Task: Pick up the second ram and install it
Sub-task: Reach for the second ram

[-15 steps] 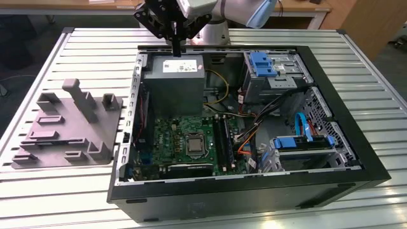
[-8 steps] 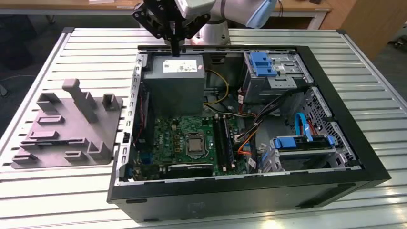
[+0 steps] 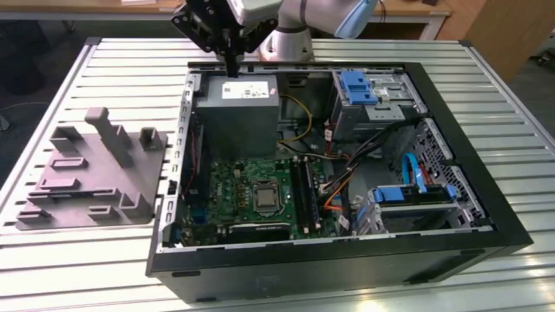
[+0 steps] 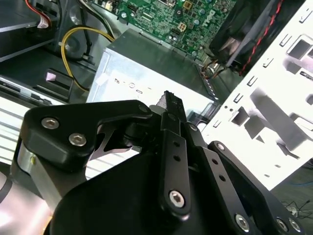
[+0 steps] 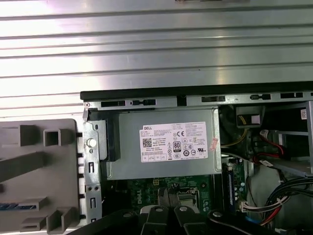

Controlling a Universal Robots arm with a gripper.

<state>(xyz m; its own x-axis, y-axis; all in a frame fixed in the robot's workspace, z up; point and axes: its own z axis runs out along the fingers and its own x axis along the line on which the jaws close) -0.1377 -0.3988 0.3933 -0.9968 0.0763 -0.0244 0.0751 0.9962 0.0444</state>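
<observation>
One gripper [image 3: 231,69] hangs over the grey power box [image 3: 236,110] in the computer case [image 3: 485,214], fingers pressed together, nothing between them. The second ram [image 5: 11,206], a thin blue strip, sits in the grey holder [image 3: 87,185] beside the case.

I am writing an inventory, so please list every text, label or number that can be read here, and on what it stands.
White label on the grey power supply: DELL logo, certification marks including 80 PLUS, fine print too small to quote reliably.
Pinkish sticker beside that label: unreadable.
Green motherboard: white DELL logo; other markings unreadable.
No other text is readable.
</observation>
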